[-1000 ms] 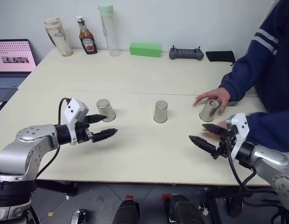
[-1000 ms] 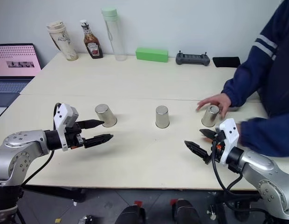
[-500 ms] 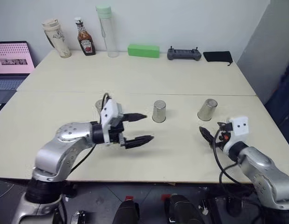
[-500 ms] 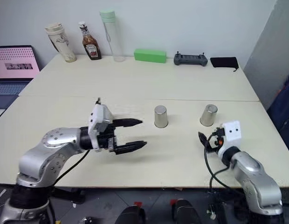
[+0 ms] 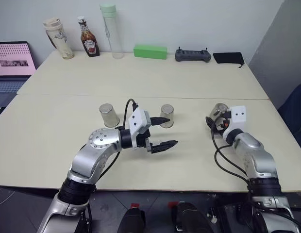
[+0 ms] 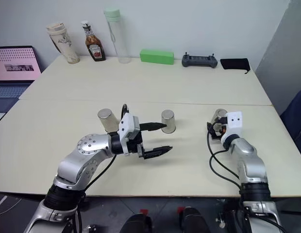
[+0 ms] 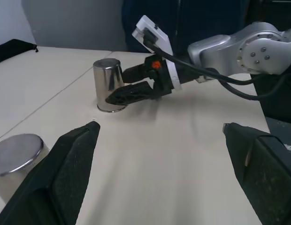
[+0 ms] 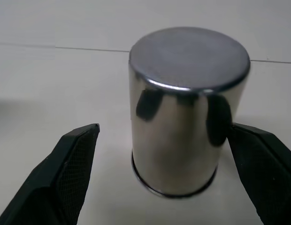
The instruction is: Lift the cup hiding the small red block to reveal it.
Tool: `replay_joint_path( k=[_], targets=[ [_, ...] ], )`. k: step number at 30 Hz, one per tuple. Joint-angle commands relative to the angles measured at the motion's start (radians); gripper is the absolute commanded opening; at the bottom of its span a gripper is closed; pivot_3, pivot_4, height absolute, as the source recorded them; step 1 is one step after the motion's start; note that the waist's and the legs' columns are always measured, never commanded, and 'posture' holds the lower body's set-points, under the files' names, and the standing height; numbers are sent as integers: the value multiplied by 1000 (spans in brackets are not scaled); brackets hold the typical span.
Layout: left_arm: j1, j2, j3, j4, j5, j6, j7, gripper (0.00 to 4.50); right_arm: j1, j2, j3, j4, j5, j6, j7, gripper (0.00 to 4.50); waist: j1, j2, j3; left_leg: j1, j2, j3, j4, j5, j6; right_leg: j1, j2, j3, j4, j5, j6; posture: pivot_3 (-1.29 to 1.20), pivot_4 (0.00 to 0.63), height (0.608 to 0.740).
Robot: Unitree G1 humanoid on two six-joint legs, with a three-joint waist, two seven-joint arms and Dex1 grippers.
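Three inverted metal cups stand in a row on the cream table [image 5: 53, 145]: the left cup [image 5: 109, 115], the middle cup [image 5: 166, 116] and the right cup [image 5: 219, 113]. The right pincer [image 5: 212, 124] points at the right cup; its black fingers [image 8: 65, 173] are spread wide, one on each side of the cup, with gaps visible between fingers and metal in the right wrist view. The left pincer [image 5: 163, 132] is open and empty, pointing across the table towards the right arm, just in front of the middle cup. Along the far edge of the table stand a ketchup bottle [image 5: 87, 37], a clear bottle with a green cap [image 5: 112, 30], a green box [image 5: 150, 51] and a black controller [image 5: 193, 55].
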Motion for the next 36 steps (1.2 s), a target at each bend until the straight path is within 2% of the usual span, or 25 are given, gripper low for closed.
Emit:
replay_joint_path(
  k=[1,4,5,11,13,17,22,26,30,36],
  targets=[
    [5,5,9,-58,0,-9,8,4500,-45,5,-9,69,-22,-75,15,4485,0,0,0,0,0,0,0,0,0,0,0,0,0,0,0,0,150,740],
    [9,10,13,-63,-2,-4,11,4500,-64,6,-19,118,-30,-128,16,4485,0,0,0,0,0,0,0,0,0,0,0,0,0,0,0,0,150,740],
    [10,10,14,-64,-2,-4,12,4500,-68,5,-20,130,-32,-144,21,4116,0,0,0,0,0,0,0,0,0,0,0,0,0,0,0,0,150,740],
    [1,4,21,-58,-8,0,25,4500,-100,2,-25,203,-53,-232,32,2802,-1,0,0,0,0,0,0,0,0,0,0,0,0,0,0,0,150,740],
    [-4,-2,23,-53,-6,-8,32,4500,-96,-3,-21,204,-66,-251,32,2784,0,0,0,0,0,0,0,0,0,0,0,0,0,0,0,0,150,740],
    [-11,2,30,-42,-5,-10,33,4500,-42,-16,-36,58,-45,-208,38,2784,0,0,0,0,0,0,0,0,0,0,0,0,0,0,0,0,150,740],
    [21,34,51,-60,-17,2,26,4500,81,-42,-75,-337,37,50,4,2784,0,2,1,-1,0,-1,0,0,0,0,-1,0,0,0,1,0,150,740],
    [39,41,56,-70,-21,4,30,4500,202,-53,-111,-508,70,195,-27,2784,2,2,1,-1,1,-2,0,0,0,0,-1,-2,0,-3,4,0,150,740],
    [38,39,47,-77,-25,12,23,4500,240,-45,-124,-446,38,165,-39,2784,2,2,1,0,0,-1,0,0,0,1,0,-1,0,-3,5,0,150,740],
    [11,36,39,-62,-23,18,12,4500,148,-6,-157,-208,22,81,-84,2784,-3,2,1,2,0,2,1,0,0,1,0,1,0,-2,6,0,150,740]
  ],
)
